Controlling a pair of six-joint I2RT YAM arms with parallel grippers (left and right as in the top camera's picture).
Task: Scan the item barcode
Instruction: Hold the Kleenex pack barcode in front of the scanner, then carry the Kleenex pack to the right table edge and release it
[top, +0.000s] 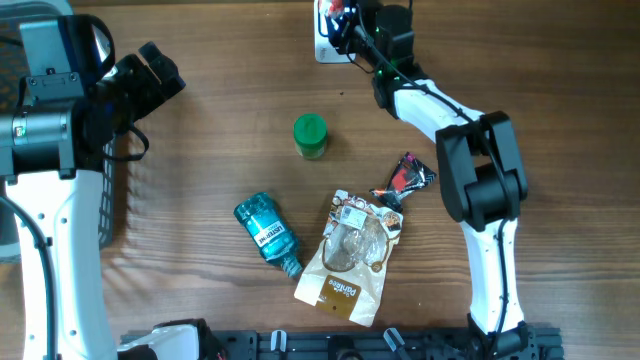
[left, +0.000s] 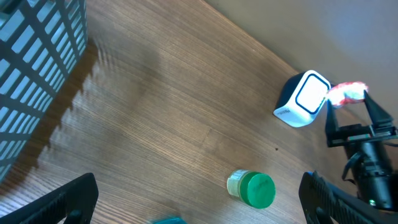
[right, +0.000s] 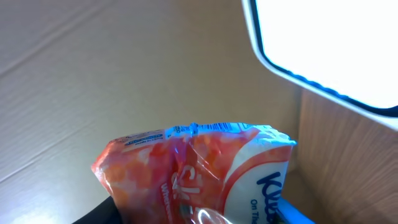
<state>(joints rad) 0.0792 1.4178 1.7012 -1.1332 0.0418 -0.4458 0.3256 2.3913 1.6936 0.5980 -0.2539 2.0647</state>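
The item in hand is an orange-and-white tissue pack (right: 199, 168), with my right gripper (right: 199, 214) shut on its lower end. It hangs close beside the white scanner (right: 329, 50), whose bright face fills the upper right of the right wrist view. From overhead, the right gripper (top: 345, 22) holds the pack (top: 337, 12) over the scanner (top: 322, 45) at the table's far edge. No barcode shows on the pack. The left wrist view also catches the scanner (left: 303, 99) and the pack (left: 346, 93). My left gripper (left: 199, 205) stands open and holds nothing, at the left (top: 160, 70).
A green-lidded jar (top: 310, 135) stands mid-table. A blue bottle (top: 268, 232) lies nearer the front, next to a brown pouch (top: 350, 260). A red-and-black wrapper (top: 405, 178) lies by the right arm. A dark basket (left: 37, 68) sits at the left.
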